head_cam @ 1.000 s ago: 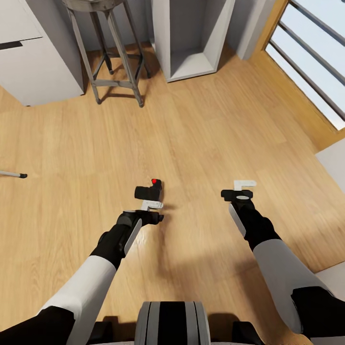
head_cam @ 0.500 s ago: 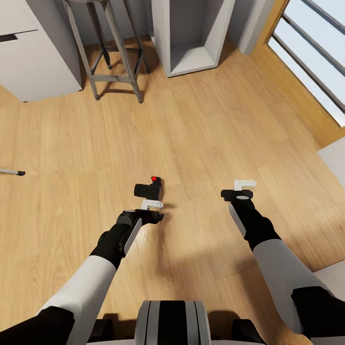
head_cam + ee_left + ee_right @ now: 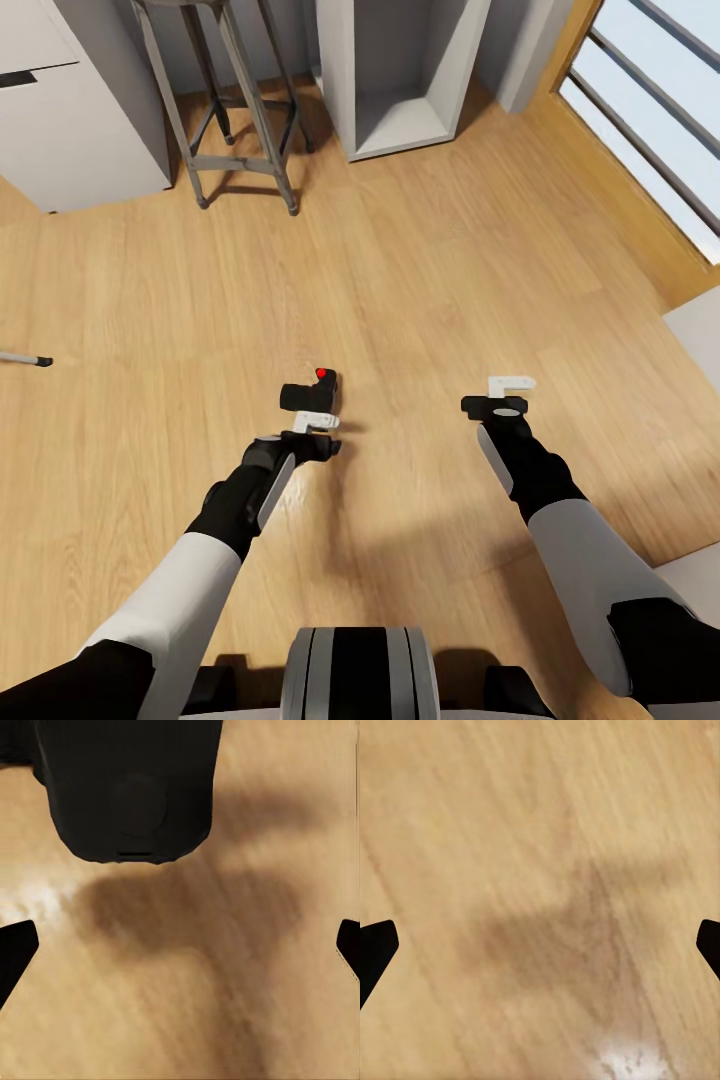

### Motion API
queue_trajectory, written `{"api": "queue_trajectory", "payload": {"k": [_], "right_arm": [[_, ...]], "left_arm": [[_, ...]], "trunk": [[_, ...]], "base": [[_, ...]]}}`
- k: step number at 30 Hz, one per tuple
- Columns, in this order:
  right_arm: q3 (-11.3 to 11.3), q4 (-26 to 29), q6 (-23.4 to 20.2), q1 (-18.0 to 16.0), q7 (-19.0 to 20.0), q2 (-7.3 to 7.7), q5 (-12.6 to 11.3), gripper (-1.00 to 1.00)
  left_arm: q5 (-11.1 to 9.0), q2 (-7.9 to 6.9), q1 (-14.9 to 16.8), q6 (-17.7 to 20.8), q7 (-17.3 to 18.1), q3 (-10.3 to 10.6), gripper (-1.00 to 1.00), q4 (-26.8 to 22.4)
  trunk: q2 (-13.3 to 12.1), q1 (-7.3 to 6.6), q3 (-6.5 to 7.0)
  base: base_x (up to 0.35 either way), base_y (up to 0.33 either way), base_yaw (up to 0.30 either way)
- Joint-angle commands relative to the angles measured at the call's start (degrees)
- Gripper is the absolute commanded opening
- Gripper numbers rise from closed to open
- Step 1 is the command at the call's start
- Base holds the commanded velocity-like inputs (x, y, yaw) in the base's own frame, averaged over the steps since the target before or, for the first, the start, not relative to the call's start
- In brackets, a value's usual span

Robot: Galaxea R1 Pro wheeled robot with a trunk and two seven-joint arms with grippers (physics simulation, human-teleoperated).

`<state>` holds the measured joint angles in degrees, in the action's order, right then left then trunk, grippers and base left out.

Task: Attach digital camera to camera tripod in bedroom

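The digital camera (image 3: 311,394) was seen resting on the plank floor (image 3: 420,260), and the left gripper (image 3: 316,424) looked spread; right gripper (image 3: 510,385) was spread, empty.

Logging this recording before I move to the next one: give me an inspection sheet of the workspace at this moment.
Surface: light wood plank floor, bare around the arms.
Job's things: digital camera on the floor, red button up; one tripod leg tip at the head view's left edge.
Clutter: nothing seen.
Grippers: left gripper just short of the camera, jaws open; right gripper over bare floor, jaws open.
Cables: nothing seen.
Surroundings: grey metal stool, white open shelf, white cabinet, wood-framed window.
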<state>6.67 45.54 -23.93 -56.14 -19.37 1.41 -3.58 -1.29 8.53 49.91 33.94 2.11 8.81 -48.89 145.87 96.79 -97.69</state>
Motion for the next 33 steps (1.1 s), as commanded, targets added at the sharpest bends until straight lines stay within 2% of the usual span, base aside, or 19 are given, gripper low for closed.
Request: {"api": "queue_trajectory", "payload": {"k": [1,7,9,33], "right_arm": [[0.4,0.1,-0.3,0.0,-0.5,0.08,-0.4,1.00],[0.4,0.0,-0.3,0.0,-0.5,0.08,-0.4,1.00],[0.4,0.1,-0.3,0.0,-0.5,0.08,-0.4,1.00],[0.4,0.1,-0.3,0.0,-0.5,0.08,-0.4,1.00]], "left_arm": [[-0.1,-0.02,0.0,-0.4,0.1,0.0,1.00,-0.1],[-0.1,-0.13,0.0,-5.5,-0.1,0.0,1.00,0.1],[-0.1,-0.15,0.0,-6.1,-0.2,-0.1,1.00,0.2],[-0.1,-0.18,0.0,-7.5,-0.6,-0.1,1.00,0.5]], "trunk": [[0.0,-0.01,-0.03],[0.0,-0.01,-0.03],[0.0,-0.01,-0.03],[0.0,-0.01,-0.03]], "base": [[0.000,0.000,0.000],[0.000,0.000,0.000],[0.000,0.000,0.000],[0.000,0.000,0.000]]}}
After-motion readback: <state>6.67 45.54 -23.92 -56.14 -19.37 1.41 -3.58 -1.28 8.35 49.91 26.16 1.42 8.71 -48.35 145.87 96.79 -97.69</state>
